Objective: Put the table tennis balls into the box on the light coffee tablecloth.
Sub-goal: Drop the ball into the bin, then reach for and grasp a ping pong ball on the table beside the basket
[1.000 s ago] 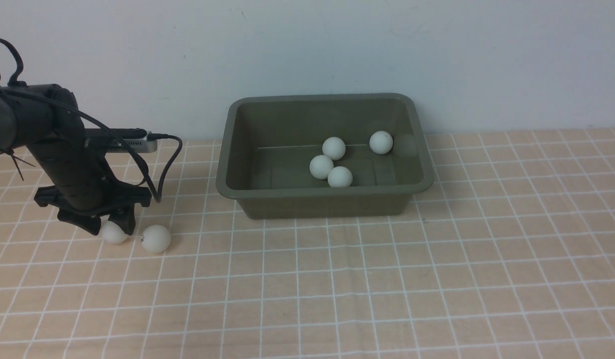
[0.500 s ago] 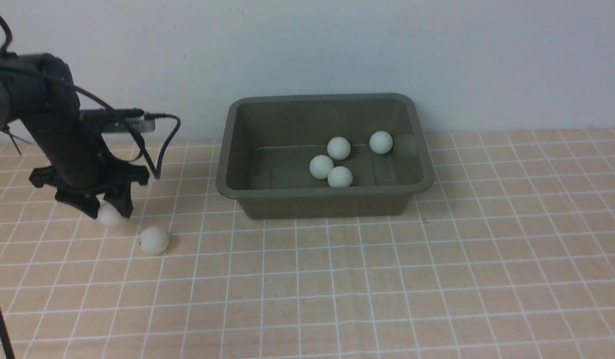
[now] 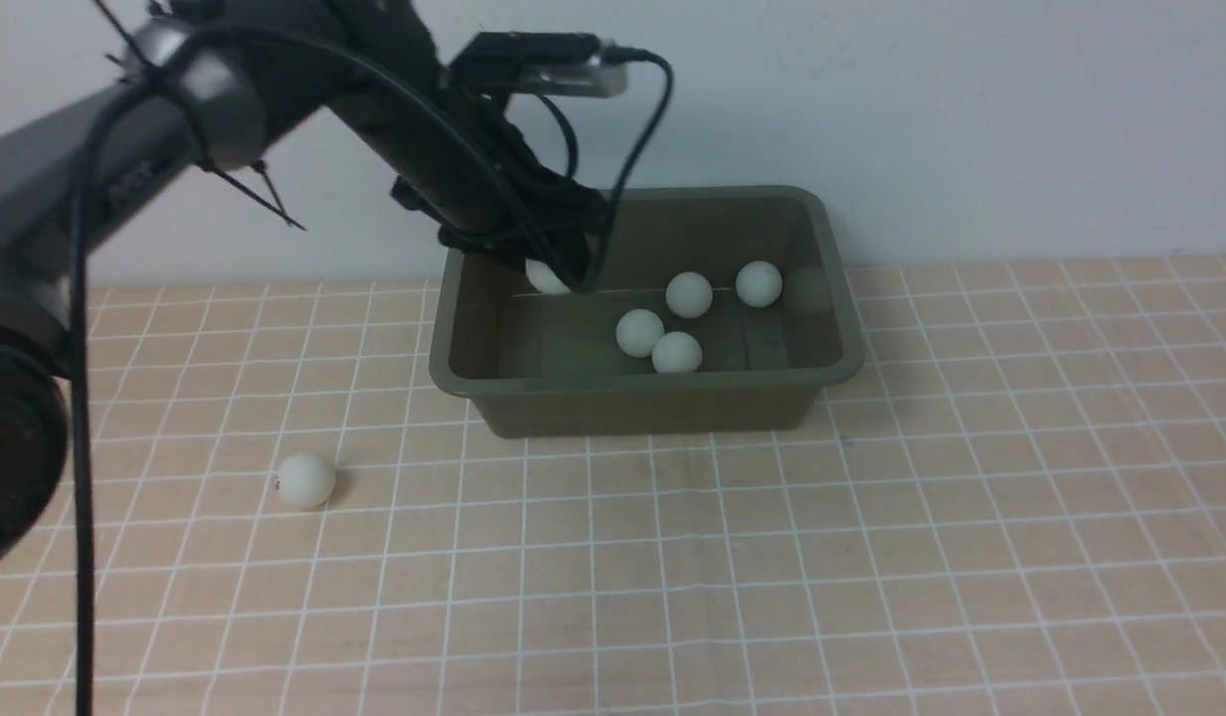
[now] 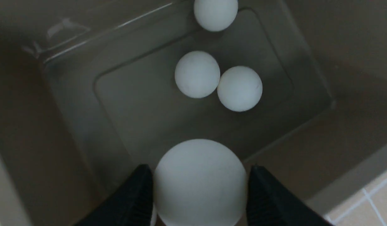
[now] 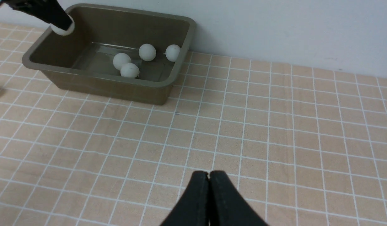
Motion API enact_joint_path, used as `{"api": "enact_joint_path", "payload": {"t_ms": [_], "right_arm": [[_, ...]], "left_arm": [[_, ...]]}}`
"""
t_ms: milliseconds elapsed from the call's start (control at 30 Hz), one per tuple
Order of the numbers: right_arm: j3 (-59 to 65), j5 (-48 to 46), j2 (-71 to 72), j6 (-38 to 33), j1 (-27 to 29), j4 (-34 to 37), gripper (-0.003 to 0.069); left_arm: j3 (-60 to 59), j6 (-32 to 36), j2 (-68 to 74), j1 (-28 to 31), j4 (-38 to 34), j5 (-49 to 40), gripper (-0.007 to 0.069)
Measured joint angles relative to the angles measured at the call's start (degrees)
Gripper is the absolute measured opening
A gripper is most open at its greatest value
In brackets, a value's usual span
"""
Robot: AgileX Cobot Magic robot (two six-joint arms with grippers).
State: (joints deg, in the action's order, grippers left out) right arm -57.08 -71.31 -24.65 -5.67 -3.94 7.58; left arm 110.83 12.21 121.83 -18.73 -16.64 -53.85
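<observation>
Grid tablecloth [image 3: 871, 557], left hand [image 4: 199, 168] over box [image 3: 648, 406], ball [image 4: 199, 188] seemingly gripped, wrist-view

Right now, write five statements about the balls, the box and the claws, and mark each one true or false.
1. The left claw grips a ball above the box. True.
2. Four other balls lie inside the box. True.
3. The right claw is open. False: it is shut and empty.
4. No ball lies on the cloth. False: a stray ball lies on the cloth, left of the box.
5. The box is tipped on its side. False: it stands upright.
</observation>
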Motion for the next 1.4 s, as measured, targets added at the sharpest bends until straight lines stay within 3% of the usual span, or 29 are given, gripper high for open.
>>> {"api": "enact_joint_path", "payload": {"t_ms": [333, 533, 800, 933, 1033, 1167, 1400], "right_arm": [[0.0, -0.4, 0.0, 0.0, 0.0, 0.9, -0.0018], [0.0, -1.5, 0.0, 0.0, 0.0, 1.3, -0.0018], [0.0, -1.7, 0.0, 0.0, 0.0, 1.3, -0.0018], [0.0, -1.8, 0.0, 0.0, 0.0, 1.3, -0.0018], [0.0, -1.8, 0.0, -0.1, 0.0, 1.3, -0.0018], [0.0, -1.9, 0.0, -0.5, 0.0, 1.5, -0.0018], [0.0, -1.9, 0.0, -1.1, 0.0, 1.5, -0.0018]], "left_arm": [[0.0, 0.0, 5.7, -1.7, 2.1, 4.6, 0.0313], [0.0, 0.0, 6.2, -1.7, 2.2, 4.5, 0.0400], [0.0, -0.2, -1.2, -1.3, 6.7, -3.7, 0.0426], [0.1, -2.9, -7.7, 0.6, 14.3, -14.2, 0.0426], [0.0, -5.1, -10.2, 3.2, 17.7, -16.6, 0.0426], [-2.3, -5.9, -11.9, 6.1, 18.5, -16.6, 0.0426], [-16.9, -6.0, -13.2, 10.2, 18.2, -16.6, 0.0426]]}}
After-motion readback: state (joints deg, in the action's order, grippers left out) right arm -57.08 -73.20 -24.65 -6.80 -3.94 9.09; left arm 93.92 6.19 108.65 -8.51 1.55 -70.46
